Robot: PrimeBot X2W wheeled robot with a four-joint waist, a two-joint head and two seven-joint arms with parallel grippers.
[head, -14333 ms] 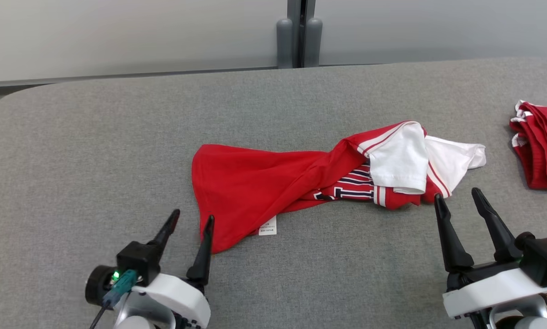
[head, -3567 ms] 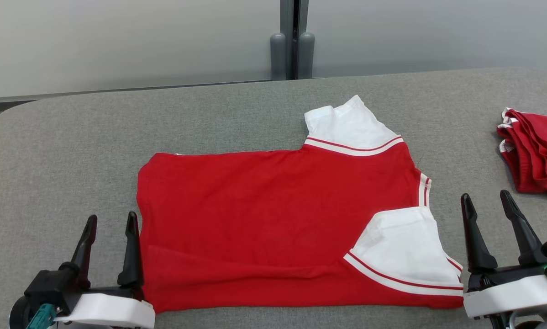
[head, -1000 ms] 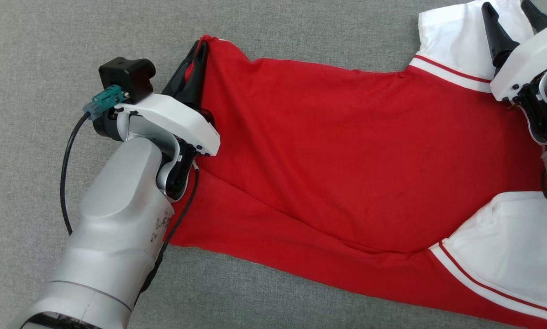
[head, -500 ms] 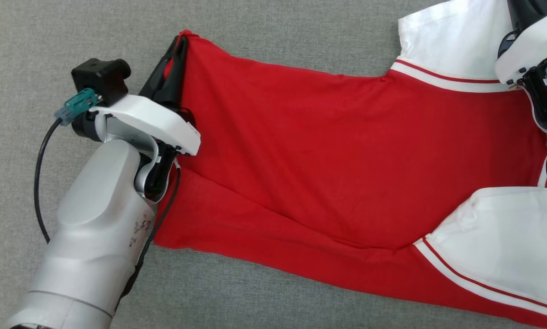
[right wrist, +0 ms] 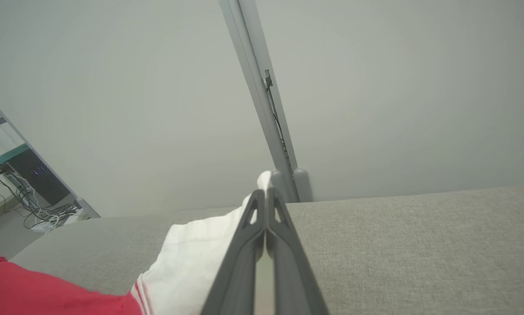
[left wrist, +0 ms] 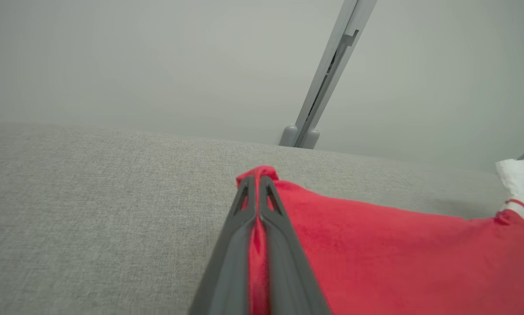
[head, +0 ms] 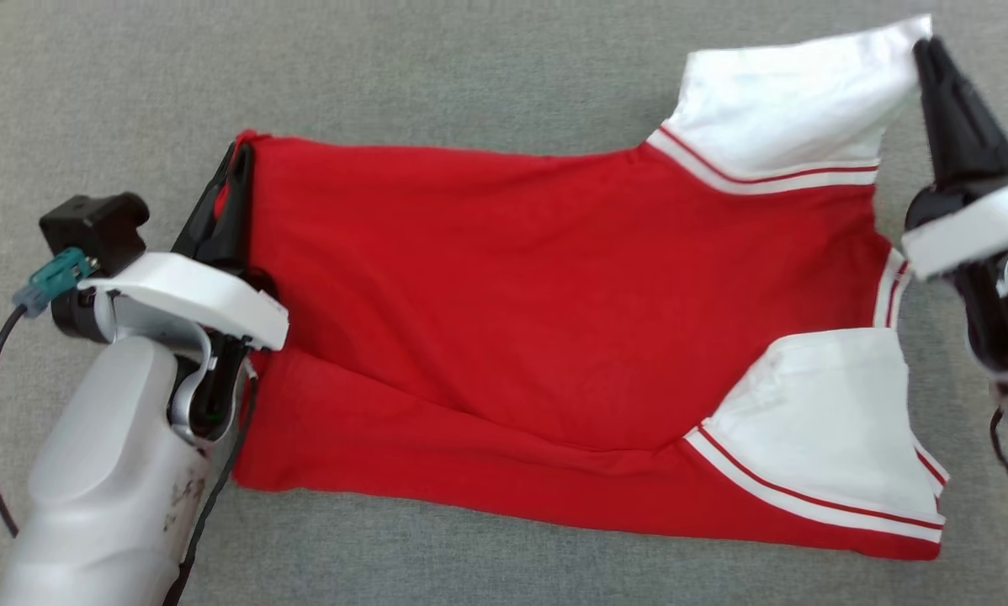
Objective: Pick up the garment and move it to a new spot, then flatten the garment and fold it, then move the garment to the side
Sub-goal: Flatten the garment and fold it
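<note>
- A red garment (head: 512, 295) with white sleeves lies spread on the grey cloth-covered table (head: 437, 67). Its hem end is toward the robot's left and its sleeves are toward the right.
- The left gripper (head: 235, 164) sits at the far hem corner. Its jaws are pressed together with a fold of red cloth pinched between them. In the left wrist view a nub of red pokes out past the left gripper (left wrist: 256, 179).
- The right gripper (head: 931, 59) is at the outer corner of the far sleeve (head: 782, 101). Its jaws are pressed together on the white cloth, and in the right wrist view a bit of white shows just beyond the right gripper (right wrist: 266, 194).
- Between the two grips the garment's far edge runs fairly straight along the red body, then bends sharply outward at the far sleeve. Both pinched corners are lifted off the table.
- The near sleeve (head: 832, 421) lies flat, folded in over the red body.
- A long crease runs slantwise across the near part of the body, from the left arm's pale forearm (head: 92, 471) toward the near sleeve.
- Behind the table stand a pale wall and a grey upright post (left wrist: 327, 74).
</note>
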